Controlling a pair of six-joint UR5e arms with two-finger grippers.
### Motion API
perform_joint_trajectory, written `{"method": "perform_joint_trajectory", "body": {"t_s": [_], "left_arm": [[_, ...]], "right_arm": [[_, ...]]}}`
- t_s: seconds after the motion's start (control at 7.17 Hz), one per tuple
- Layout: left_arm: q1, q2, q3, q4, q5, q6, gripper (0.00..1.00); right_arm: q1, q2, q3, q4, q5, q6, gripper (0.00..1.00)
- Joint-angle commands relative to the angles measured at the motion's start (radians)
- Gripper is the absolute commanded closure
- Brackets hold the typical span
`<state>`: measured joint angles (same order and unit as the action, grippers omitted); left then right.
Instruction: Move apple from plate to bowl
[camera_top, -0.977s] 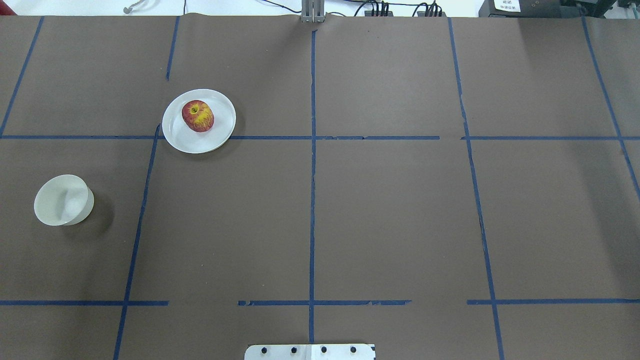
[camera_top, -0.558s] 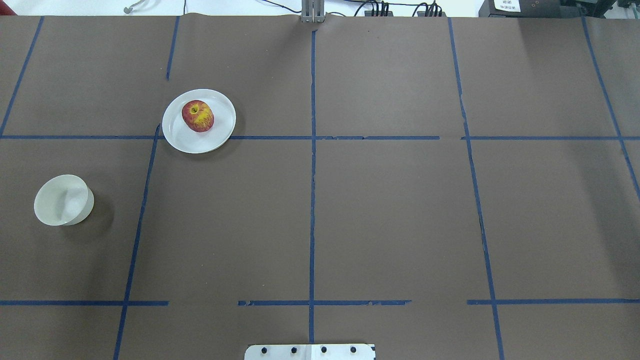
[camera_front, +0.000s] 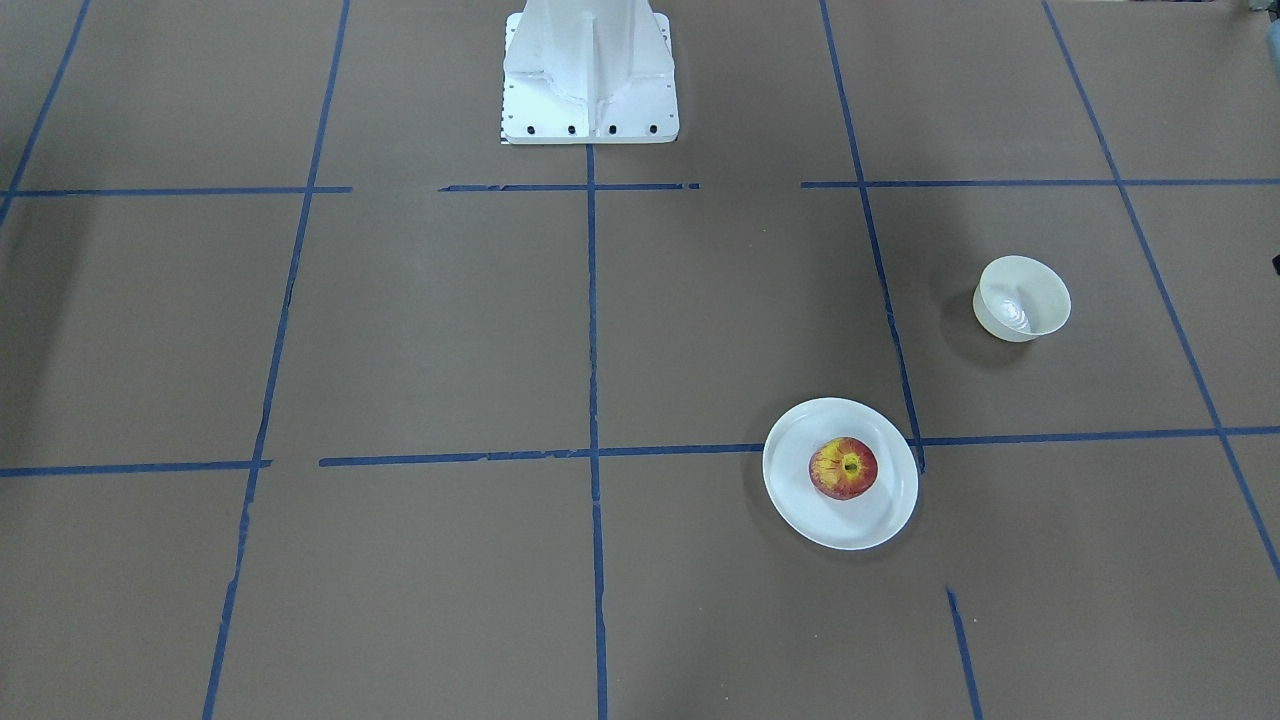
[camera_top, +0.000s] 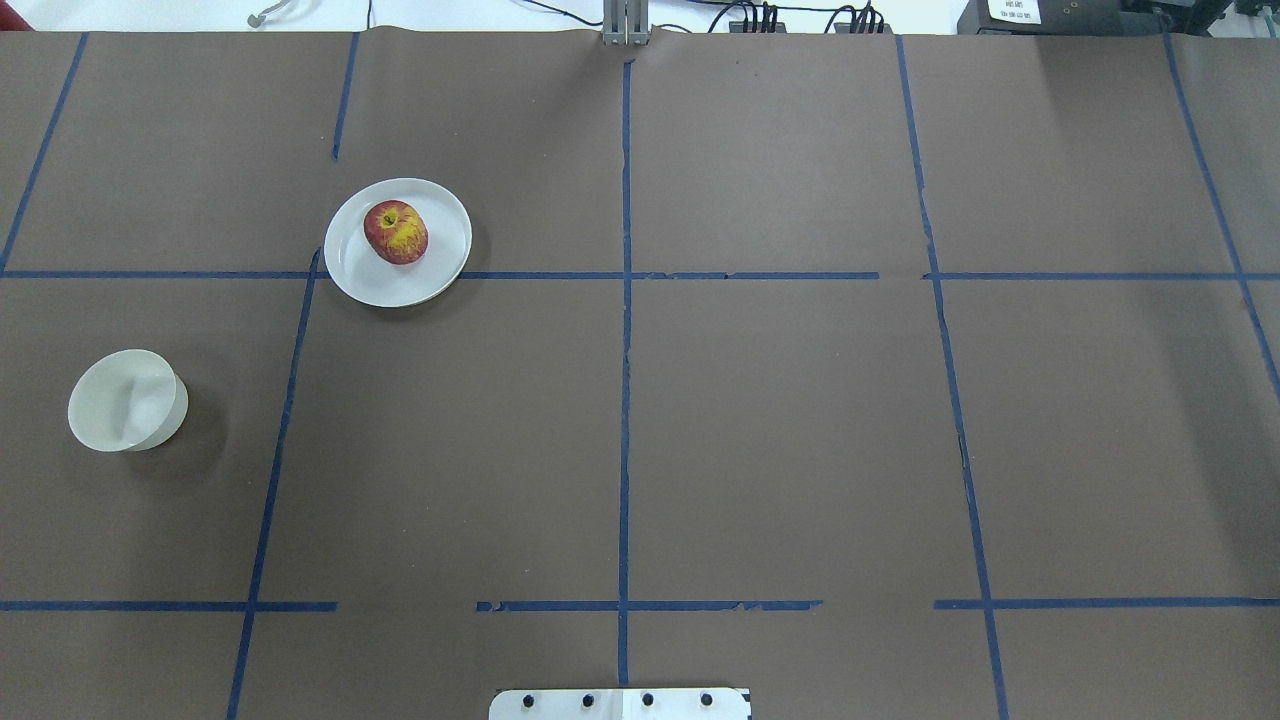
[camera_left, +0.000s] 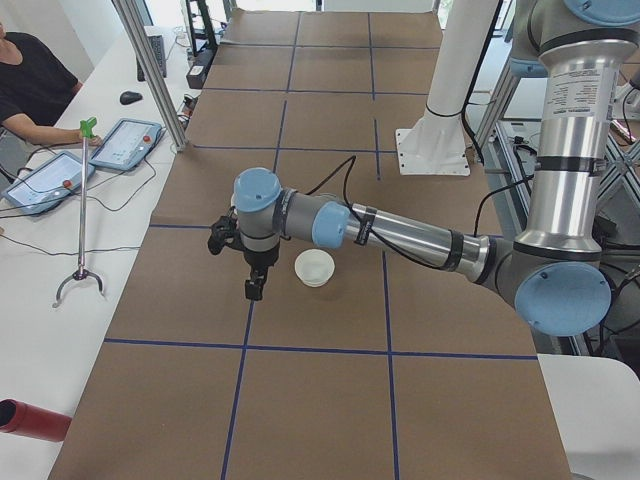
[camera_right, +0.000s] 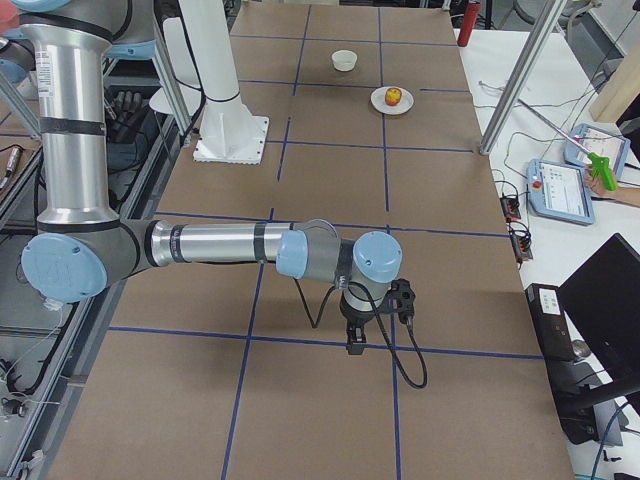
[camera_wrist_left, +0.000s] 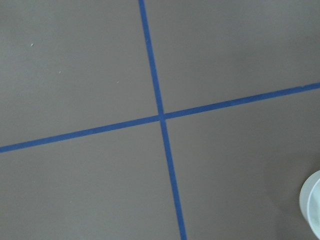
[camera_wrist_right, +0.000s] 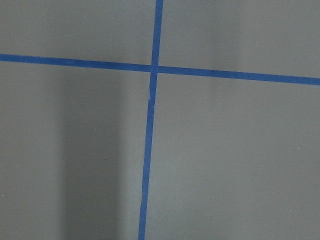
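Observation:
The red and yellow apple (camera_top: 396, 232) lies on the flat white plate (camera_top: 400, 284) at the left rear of the table; both also show in the front-facing view, apple (camera_front: 843, 467) on plate (camera_front: 840, 528). The small deep white bowl (camera_top: 127, 400) stands empty nearer the robot, further left (camera_front: 1022, 298). My left gripper (camera_left: 256, 290) hangs over the table beside the bowl (camera_left: 315, 267), seen only in the left side view, so I cannot tell if it is open. My right gripper (camera_right: 355, 345) hangs far from the dishes; I cannot tell its state.
Blue tape lines divide the brown table cover. The white robot base (camera_front: 590, 80) stands at the near middle edge. A side table with tablets (camera_left: 125, 143), a grabber tool (camera_left: 80, 200) and a person's arm lies beyond the far edge.

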<state>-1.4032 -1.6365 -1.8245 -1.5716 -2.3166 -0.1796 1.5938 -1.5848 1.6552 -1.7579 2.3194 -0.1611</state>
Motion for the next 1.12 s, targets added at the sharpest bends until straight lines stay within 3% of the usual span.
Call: {"method": "perform_joint_trajectory", "body": {"t_s": [0.0,0.28,0.42,0.56,0.84,0.98], "left_arm": [[0.22,-0.168,-0.038,-0.01,0.008,-0.365,0.0],[0.347,-0.303,0.028,-0.005,0.043,-0.55,0.0],[0.439,-0.397,0.109,-0.004,0.116,-0.625,0.0],[0.475,-0.426,0.158,-0.014,0.118,-0.635,0.0],[0.501,-0.569,0.377,-0.077,0.121,-0.706,0.0],[0.504,-0.569,0.413,-0.137,0.121,-0.712,0.0]], "right_arm": [[0.0,0.0,0.0,0.0,0.0,0.0,0.0],[0.0,0.0,0.0,0.0,0.0,0.0,0.0],[0.0,0.0,0.0,0.0,0.0,0.0,0.0],[0.0,0.0,0.0,0.001,0.0,0.0,0.0],[0.0,0.0,0.0,0.001,0.0,0.0,0.0],[0.0,0.0,0.0,0.001,0.0,0.0,0.0]]}}
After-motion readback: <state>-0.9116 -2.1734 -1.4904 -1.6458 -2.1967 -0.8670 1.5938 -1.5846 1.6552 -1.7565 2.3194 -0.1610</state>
